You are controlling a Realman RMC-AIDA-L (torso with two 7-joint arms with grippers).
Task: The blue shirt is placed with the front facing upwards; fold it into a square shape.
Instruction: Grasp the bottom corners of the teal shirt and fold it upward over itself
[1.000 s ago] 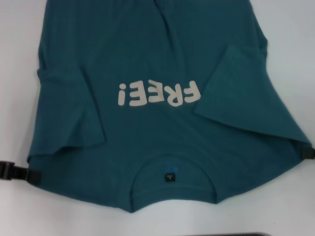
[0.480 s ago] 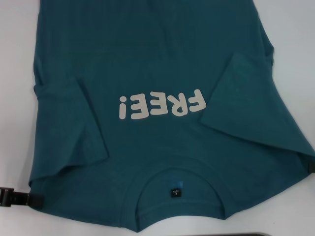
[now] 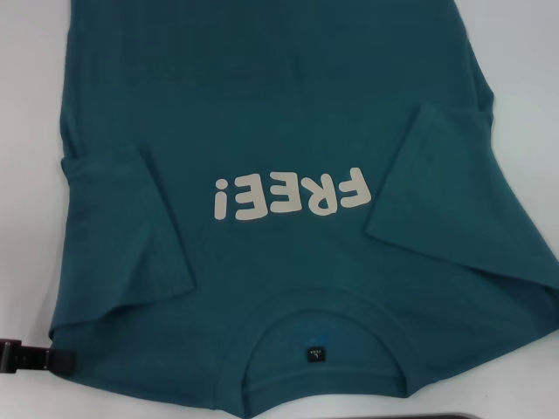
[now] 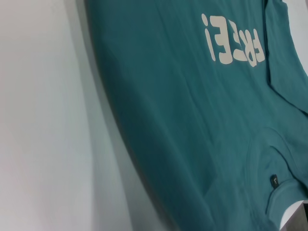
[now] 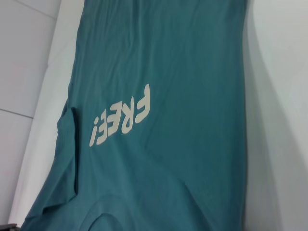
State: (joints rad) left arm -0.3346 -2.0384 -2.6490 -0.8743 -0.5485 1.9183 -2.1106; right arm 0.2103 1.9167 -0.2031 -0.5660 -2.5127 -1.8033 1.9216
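Now the blue shirt (image 3: 279, 131) lies face up across the white table (image 3: 524, 52), collar near, both sleeves folded inward. Left gripper (image 3: 39, 358) pinches its near-left shoulder edge.

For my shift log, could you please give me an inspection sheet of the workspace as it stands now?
Surface: white table, bare at both sides of the cloth.
Job's things: blue shirt front up, "FREE!" lettering showing, both sleeves folded inward, collar nearest the robot.
Clutter: nothing seen.
Grippers: left tool at the shirt's near left corner; right tool out of view.
Cables: nothing seen.
Surroundings: dark edge at the near table side.
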